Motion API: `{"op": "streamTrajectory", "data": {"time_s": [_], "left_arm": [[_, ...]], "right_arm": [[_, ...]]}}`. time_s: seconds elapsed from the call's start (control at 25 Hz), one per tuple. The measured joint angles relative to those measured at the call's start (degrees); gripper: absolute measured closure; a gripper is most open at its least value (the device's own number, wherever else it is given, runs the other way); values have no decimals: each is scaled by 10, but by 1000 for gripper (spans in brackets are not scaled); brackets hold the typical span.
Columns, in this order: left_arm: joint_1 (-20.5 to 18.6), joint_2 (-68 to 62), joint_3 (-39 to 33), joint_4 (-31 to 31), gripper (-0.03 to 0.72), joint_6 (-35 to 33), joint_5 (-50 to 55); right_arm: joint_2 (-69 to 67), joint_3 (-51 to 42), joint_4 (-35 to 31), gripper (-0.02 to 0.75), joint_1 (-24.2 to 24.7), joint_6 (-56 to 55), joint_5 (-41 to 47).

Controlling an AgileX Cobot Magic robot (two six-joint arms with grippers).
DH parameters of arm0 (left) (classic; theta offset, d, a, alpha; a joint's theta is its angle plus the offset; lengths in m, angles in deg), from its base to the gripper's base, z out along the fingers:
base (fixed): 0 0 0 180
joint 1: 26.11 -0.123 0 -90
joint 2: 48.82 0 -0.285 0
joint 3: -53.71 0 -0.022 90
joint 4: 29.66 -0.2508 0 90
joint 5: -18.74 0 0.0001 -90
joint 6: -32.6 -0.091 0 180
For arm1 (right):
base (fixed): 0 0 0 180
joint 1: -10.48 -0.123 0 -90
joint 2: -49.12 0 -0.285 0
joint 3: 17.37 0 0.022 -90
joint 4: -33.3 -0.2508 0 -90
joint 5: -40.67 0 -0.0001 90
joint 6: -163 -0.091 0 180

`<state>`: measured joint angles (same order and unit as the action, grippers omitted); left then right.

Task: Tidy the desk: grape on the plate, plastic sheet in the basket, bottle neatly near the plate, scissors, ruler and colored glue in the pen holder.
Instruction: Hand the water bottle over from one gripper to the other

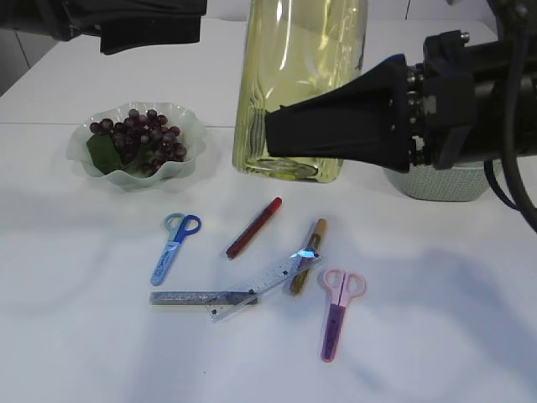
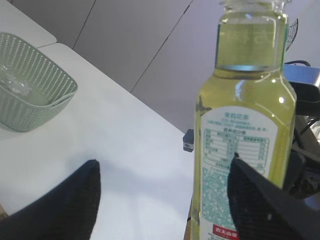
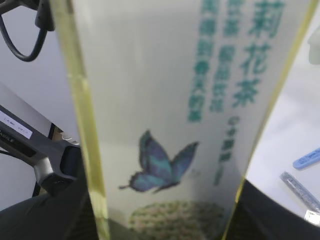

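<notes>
The tall bottle (image 1: 289, 75) of yellow tea is held up in the air, well above the table. My right gripper (image 1: 281, 134) is shut on the bottle low on its body; its butterfly label (image 3: 165, 165) fills the right wrist view. My left gripper (image 2: 162, 167) is open and empty, up at the back left (image 1: 151, 29), with the bottle (image 2: 245, 125) just beyond its right finger. The grapes (image 1: 143, 138) lie on the wavy plate (image 1: 189, 126). The plastic sheet (image 2: 12, 82) lies in the green basket (image 2: 35, 105). The pen holder is out of view.
In front lie blue scissors (image 1: 174, 248), pink scissors (image 1: 338, 311), a red glue pen (image 1: 253, 227), a gold glue pen (image 1: 309, 254) and a clear ruler crossing a grey glue pen. The basket (image 1: 445, 183) sits behind my right arm.
</notes>
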<state>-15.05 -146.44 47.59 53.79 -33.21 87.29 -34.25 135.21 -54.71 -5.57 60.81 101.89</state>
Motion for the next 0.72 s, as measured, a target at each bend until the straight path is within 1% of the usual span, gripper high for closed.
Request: {"op": "streamTrajectory", "data": {"time_s": [0.12, 0.32, 0.52, 0.72], "left_arm": [[0, 0, 0, -5, 118, 0, 0], [0, 0, 0, -19, 122, 11, 0], [0, 0, 0, -23, 124, 14, 0], [0, 0, 0, -24, 123, 14, 0]], "right_arm": [[0, 0, -15, 304, 0, 0, 0], [-8, 0, -17, 304, 0, 0, 0], [-46, 0, 4, 304, 0, 1, 18], [-82, 0, 10, 304, 0, 14, 28]]}}
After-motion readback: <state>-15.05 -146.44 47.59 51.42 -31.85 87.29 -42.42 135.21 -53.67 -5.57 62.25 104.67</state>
